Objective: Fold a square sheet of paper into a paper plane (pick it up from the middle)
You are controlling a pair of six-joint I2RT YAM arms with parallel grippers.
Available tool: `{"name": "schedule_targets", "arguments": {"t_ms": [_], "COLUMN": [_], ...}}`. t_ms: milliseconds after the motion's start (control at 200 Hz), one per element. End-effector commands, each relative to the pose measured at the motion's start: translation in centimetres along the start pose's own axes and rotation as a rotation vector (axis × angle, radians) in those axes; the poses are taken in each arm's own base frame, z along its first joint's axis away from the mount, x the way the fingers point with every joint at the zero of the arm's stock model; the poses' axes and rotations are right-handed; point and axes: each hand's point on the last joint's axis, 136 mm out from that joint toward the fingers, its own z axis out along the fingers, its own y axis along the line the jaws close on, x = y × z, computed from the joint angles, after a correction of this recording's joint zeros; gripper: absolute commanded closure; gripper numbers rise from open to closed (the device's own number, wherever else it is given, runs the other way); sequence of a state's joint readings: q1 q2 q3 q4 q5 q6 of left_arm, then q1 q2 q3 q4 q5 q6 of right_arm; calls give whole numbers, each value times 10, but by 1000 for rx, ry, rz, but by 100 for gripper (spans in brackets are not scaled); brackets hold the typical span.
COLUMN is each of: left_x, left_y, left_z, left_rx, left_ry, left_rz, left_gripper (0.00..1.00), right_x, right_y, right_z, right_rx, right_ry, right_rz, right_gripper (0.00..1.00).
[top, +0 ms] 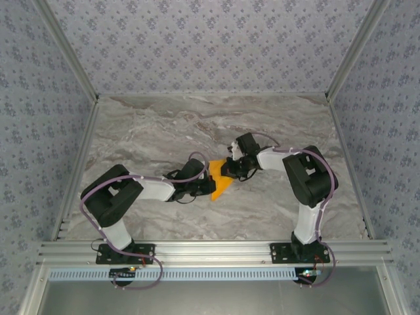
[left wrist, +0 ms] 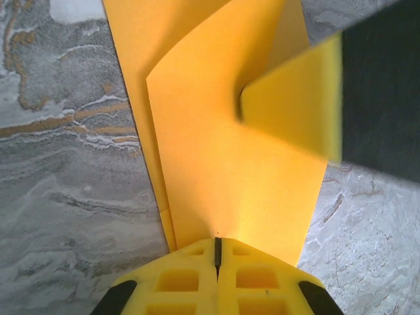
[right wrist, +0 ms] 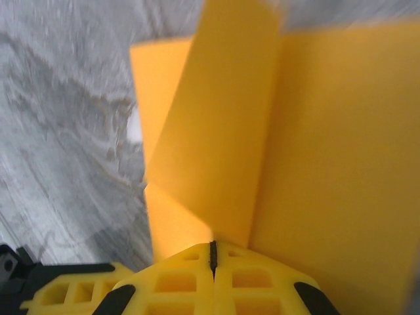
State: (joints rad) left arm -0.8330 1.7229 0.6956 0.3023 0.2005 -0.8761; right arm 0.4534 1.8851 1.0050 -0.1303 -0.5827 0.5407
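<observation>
Both grippers were clamped on the orange paper, which was partly folded near the middle of the marble table, between them. The left gripper had its jaws pressed together on one edge, with a flap curling up beyond it. The right gripper pinched the opposite side the same way. To fold well, I judged that one gripper should anchor the sheet while the other carried its flap over slowly. The edges should line up before the crease was pressed, and the pull should stay too gentle to tear.
</observation>
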Motion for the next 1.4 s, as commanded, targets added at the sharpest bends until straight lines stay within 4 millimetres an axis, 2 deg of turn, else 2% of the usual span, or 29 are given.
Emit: {"name": "schedule_targets", "arguments": {"t_ms": [0, 155, 300, 380, 495, 645, 794, 929, 1114, 1144, 1169, 1249, 1389, 1394], "left_x": [51, 49, 46, 46, 46, 47, 51, 57, 66, 66, 65, 62, 55, 54], "left_y": [51, 48, 46, 46, 45, 47, 51, 56, 63, 63, 63, 61, 52, 52], "left_z": [-2, -2, -2, -2, -1, -2, -4, -4, -3, -3, -3, -4, -5, -5], "left_rx": [-161, -156, -153, -154, -158, -176, -194, -205, -219, -216, -215, -210, -195, -194], "left_ry": [177, 175, 170, 172, 175, 192, 210, 231, 257, 253, 250, 238, 224, 223], "left_rz": [-37, -30, -22, -20, -17, 0, 8, 2, 0, -1, 0, 3, 21, 20], "left_gripper": [100, 100, 100, 100, 100, 100, 100, 100, 100, 100, 100, 100, 100, 100], "right_x": [-35, -44, -31, -19, -5, -3, -15, -38, -81, -81, -95, -107, -113, -107], "right_y": [-29, -10, 12, 21, 29, 28, 12, -8, -32, -38, -32, -27, 6, 3], "right_z": [-13, -30, -37, -30, -9, 12, 19, 8, -8, -8, -14, -23, -49, -47], "right_rx": [86, 42, -22, -44, -53, -47, -27, -2, 66, 80, 72, 54, -19, -15], "right_ry": [-100, -145, -166, -144, -80, -34, -37, -96, -169, -164, -189, -215, -291, -279], "right_rz": [29, 0, -55, -77, -104, -91, -40, 23, 104, 119, 110, 103, 22, 28], "right_gripper": [94, 94, 94, 93, 94, 93, 94, 94, 94, 94, 94, 93, 92, 92]}}
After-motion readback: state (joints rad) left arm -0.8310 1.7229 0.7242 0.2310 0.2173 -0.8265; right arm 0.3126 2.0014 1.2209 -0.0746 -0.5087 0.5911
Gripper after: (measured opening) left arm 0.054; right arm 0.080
